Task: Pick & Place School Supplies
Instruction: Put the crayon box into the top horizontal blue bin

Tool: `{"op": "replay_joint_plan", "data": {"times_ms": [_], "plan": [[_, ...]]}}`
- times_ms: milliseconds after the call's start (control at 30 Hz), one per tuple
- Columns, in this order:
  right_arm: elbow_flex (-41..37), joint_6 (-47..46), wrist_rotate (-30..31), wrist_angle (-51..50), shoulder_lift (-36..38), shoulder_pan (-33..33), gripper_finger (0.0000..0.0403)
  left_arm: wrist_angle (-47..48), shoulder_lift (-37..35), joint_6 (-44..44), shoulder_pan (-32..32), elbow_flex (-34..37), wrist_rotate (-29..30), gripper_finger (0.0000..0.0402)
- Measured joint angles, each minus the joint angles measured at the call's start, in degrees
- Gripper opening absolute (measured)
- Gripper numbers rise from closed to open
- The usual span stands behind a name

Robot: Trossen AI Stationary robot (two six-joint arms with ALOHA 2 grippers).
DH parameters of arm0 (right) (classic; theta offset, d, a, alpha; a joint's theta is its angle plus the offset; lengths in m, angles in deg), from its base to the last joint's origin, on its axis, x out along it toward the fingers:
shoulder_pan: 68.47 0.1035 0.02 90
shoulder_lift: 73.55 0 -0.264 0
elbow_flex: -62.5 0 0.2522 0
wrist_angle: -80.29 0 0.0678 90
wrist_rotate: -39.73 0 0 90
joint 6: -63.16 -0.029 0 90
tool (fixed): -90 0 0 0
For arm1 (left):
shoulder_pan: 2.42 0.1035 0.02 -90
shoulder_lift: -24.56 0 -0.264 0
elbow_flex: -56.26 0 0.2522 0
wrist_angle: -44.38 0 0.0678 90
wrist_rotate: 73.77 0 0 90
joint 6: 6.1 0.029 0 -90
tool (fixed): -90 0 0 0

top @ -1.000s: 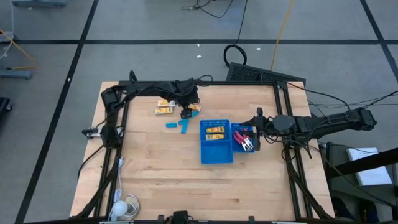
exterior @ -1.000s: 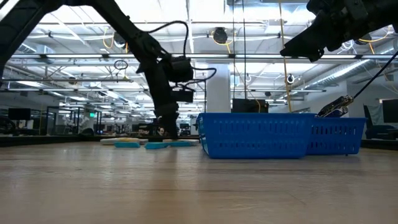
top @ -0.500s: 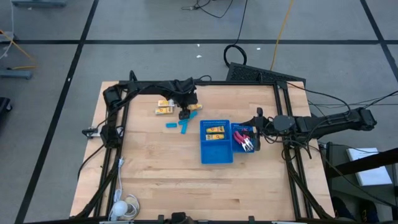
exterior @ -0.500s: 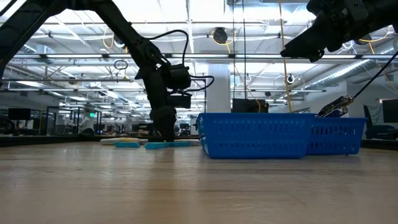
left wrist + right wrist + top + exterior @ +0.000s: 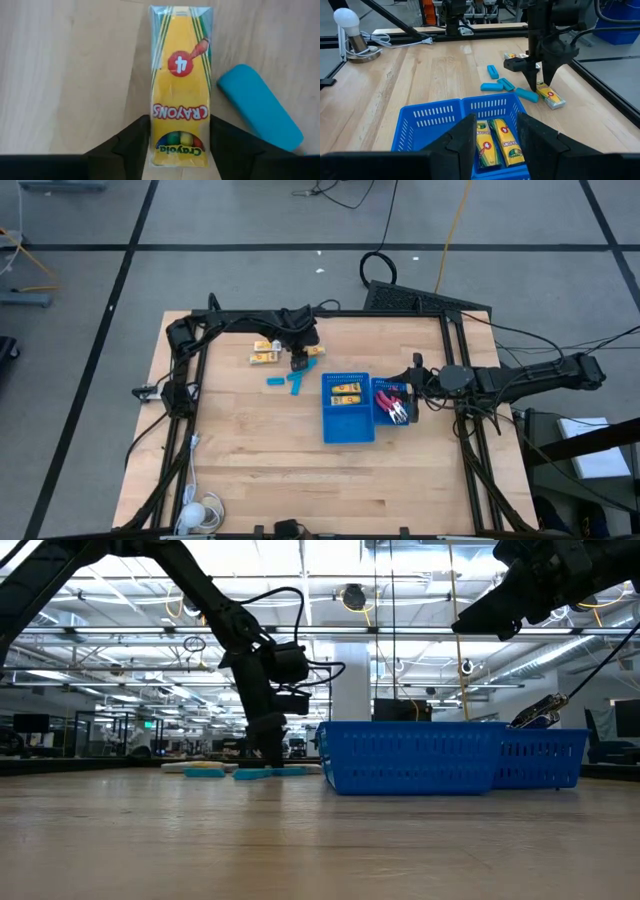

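Observation:
My left gripper (image 5: 298, 363) points down at a yellow crayon packet (image 5: 180, 90) that lies flat on the wood, and is shut on one end of it. A light-blue piece (image 5: 260, 112) lies beside the packet, and others (image 5: 285, 382) lie close by. More packets (image 5: 263, 352) rest toward the far left. My right gripper (image 5: 495, 150) is open and hovers over the blue tray (image 5: 348, 430), touching nothing. The tray holds two crayon packets (image 5: 495, 140) in one compartment and red-handled pliers (image 5: 393, 402) in another. My left gripper holds the crayon packet by its window end (image 5: 179, 142), pinched between the two fingers (image 5: 130, 145) across its width. The fingers come from above, pointing down (image 5: 538, 82). The packet lies flat on the table, its other end (image 5: 560, 102) stretching away from the fingers.
A white lamp and its cord (image 5: 195, 510) sit at the near left corner. Dark frame rails (image 5: 190, 410) run along both sides of the table. Bare wood (image 5: 260, 460) spreads in front of the tray.
My left gripper has sunk a little toward the crayon packet and tipped slightly. The packet and the light-blue pieces lie where they were.

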Motion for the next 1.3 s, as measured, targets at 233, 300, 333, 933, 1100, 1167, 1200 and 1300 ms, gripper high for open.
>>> {"op": "replay_joint_plan", "data": {"times_ms": [233,300,333,933,1100,1167,1200,1300], "plan": [[0.00,-0.02,-0.02,0.00,0.00,-0.02,0.0132,0.32,-0.23,-3.73,0.06,0.02,0.14,0.0138],[0.00,-0.02,-0.02,0.01,0.00,-0.02,0.0132,0.84,-0.62,-3.69,-0.04,0.07,0.60,0.0130],[0.00,-0.02,-0.02,0.02,0.00,-0.01,0.0132,1.28,-1.05,-3.66,-0.14,0.13,1.08,0.0128],[0.00,-0.07,-0.01,0.07,-0.02,-0.02,0.0132,3.90,-17.81,-14.37,-16.02,0.22,2.28,0.0133],[0.00,-0.08,-0.02,0.09,0.00,-0.02,0.0132,-4.33,-16.18,-13.35,-22.45,0.11,7.22,0.0133],[0.00,-0.44,-0.02,0.09,-0.01,-0.02,0.0132,-7.10,-14.58,-11.57,-24.11,0.11,8.31,0.0133],[0.00,-0.71,-0.02,0.09,-0.02,-0.01,0.0132,-8.54,-13.84,-10.90,-24.79,0.11,8.65,0.0133],[0.00,-1.14,-0.02,0.09,-0.02,-0.02,0.0132,-13.17,-11.41,-10.37,-25.85,0.11,8.97,0.0134]]}}
